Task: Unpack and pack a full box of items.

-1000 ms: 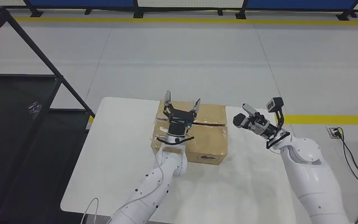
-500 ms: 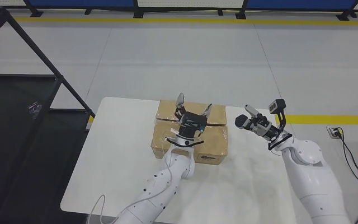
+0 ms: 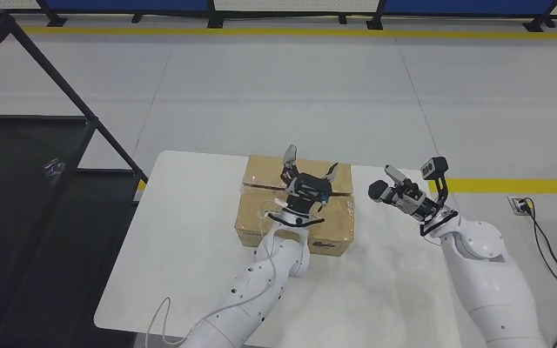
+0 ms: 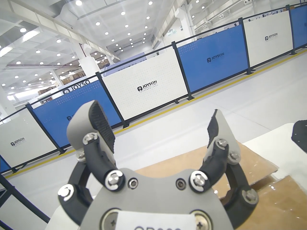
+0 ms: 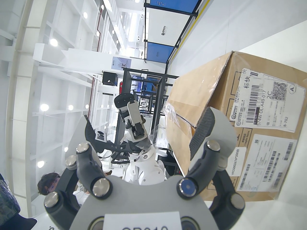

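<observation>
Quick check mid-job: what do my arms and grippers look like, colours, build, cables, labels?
The left arm and right arm are glossy white shells. The left gripper and right gripper match: grey base plate, black linkages with silver screws, light grey fingers with black ribbed pads, and a white label at the base. A thin pale cable trails beside the left arm.

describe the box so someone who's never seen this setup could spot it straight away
Find the white table on the pale floor. Toward its far edge sits a brown cardboard box, flaps shut and taped along the top seam. It is the one brown thing there, under the open left tool, with white shipping labels on the side facing the right tool.
</observation>
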### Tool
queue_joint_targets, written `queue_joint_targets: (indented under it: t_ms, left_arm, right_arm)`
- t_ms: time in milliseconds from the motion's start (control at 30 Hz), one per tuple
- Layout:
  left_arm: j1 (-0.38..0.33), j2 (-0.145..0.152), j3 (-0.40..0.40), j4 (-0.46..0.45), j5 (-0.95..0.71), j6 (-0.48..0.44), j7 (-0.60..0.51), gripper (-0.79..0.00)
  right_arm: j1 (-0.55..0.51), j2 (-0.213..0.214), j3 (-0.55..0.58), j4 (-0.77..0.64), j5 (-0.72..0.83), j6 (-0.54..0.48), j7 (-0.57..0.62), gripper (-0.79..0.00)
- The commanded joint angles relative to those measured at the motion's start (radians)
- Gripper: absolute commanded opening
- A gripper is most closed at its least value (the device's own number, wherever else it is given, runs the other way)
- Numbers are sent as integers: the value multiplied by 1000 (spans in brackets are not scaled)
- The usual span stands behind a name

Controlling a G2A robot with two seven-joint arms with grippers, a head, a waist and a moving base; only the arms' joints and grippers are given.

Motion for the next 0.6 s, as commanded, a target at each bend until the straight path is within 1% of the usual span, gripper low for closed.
queue_joint_targets:
  t_ms: [0,33,133,200,267,367,467,567]
  left_arm:
    - [-5,-4,-6,0,-4,1,11,0]
    - [-5,-4,-12,-4,-9,4,17,0]
    - [-2,4,-61,-43,-19,16,57,0]
    - [16,19,-119,-100,-37,-6,77,0]
    - [52,41,-197,-184,-49,-52,87,0]
    - [141,77,-331,-364,-80,-151,67,0]
    - [250,108,-465,-542,-67,-211,46,0]
    - [346,133,-579,-652,-38,-267,16,0]
  right_arm:
    - [-3,1,1,-5,-1,1,-2,0]
    - [-4,2,1,-6,-2,1,-1,0]
    - [-6,4,5,-16,-4,5,-3,0]
    - [-2,6,8,-28,-14,11,-3,0]
    - [4,8,8,-43,-22,19,-4,0]
    - [15,9,-2,-68,-30,27,9,0]
    - [35,7,-26,-88,-58,31,27,0]
    - [49,4,-60,-116,-104,28,36,0]
